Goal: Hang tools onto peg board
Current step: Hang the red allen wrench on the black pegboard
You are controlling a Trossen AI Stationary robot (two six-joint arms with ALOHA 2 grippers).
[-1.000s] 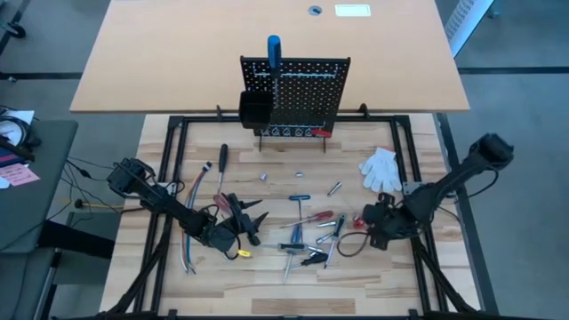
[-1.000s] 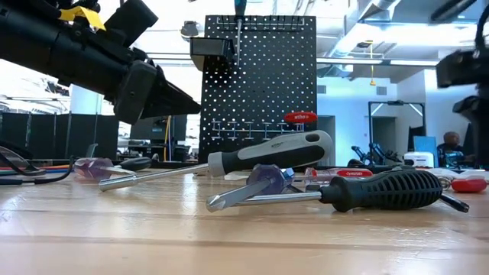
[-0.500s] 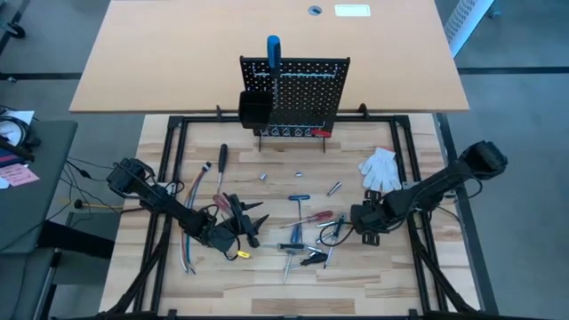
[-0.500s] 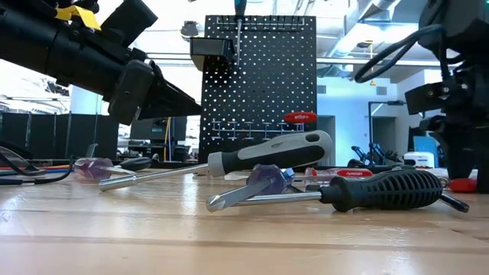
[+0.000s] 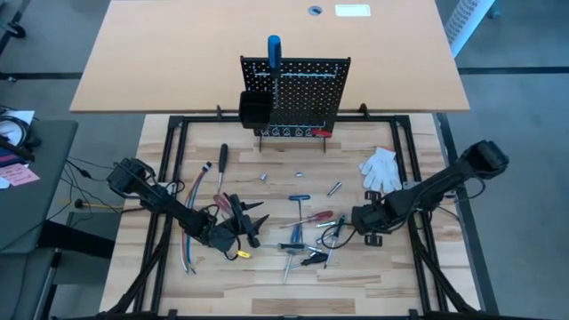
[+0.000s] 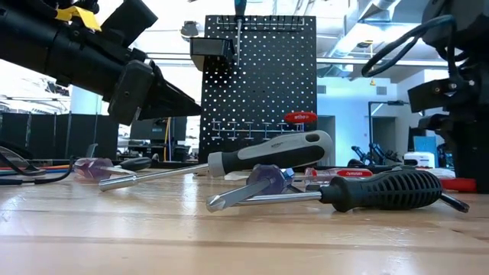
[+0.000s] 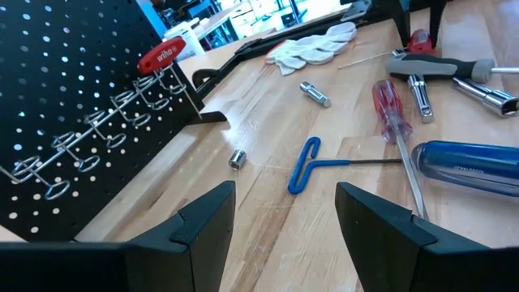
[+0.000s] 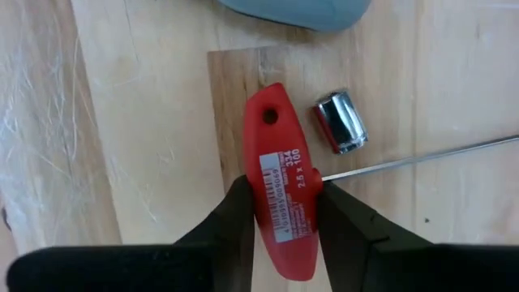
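The right gripper (image 8: 282,212) is down on the table at the right of the tool scatter, its two dark fingers (image 8: 235,215) pressed against either side of a red T-handle hex key (image 8: 280,212), pinching the handle, which lies flat on the wood. The key's thin shaft runs off sideways from the handle, and a small silver socket (image 8: 341,122) lies just beside the handle, not touching the fingers. In the high view this gripper (image 5: 363,222) sits near the table's right side, with the white glove (image 5: 380,169) behind it toward the peg board. The left gripper (image 5: 252,222) hovers above the table's left half, jaws spread and empty; past its fingers (image 7: 203,221) the wrist view shows a blue hex key (image 7: 306,162), a red-handled screwdriver (image 7: 388,107) and a blue-handled tool (image 7: 466,169) lying on the wood. A bundle of loose cables (image 5: 189,233) lies beside the left arm. Between the two grippers other tools are scattered, among them a black-handled screwdriver (image 6: 269,153) and a second black-handled driver (image 6: 382,189) nearest the low camera. The peg board (image 5: 307,92) stands upright at the far middle edge of the table, with a black bin (image 5: 255,110) on its left, a blue-handled screwdriver (image 5: 274,50) hung at its top and a red-handled tool (image 6: 300,118) on its lower hooks.
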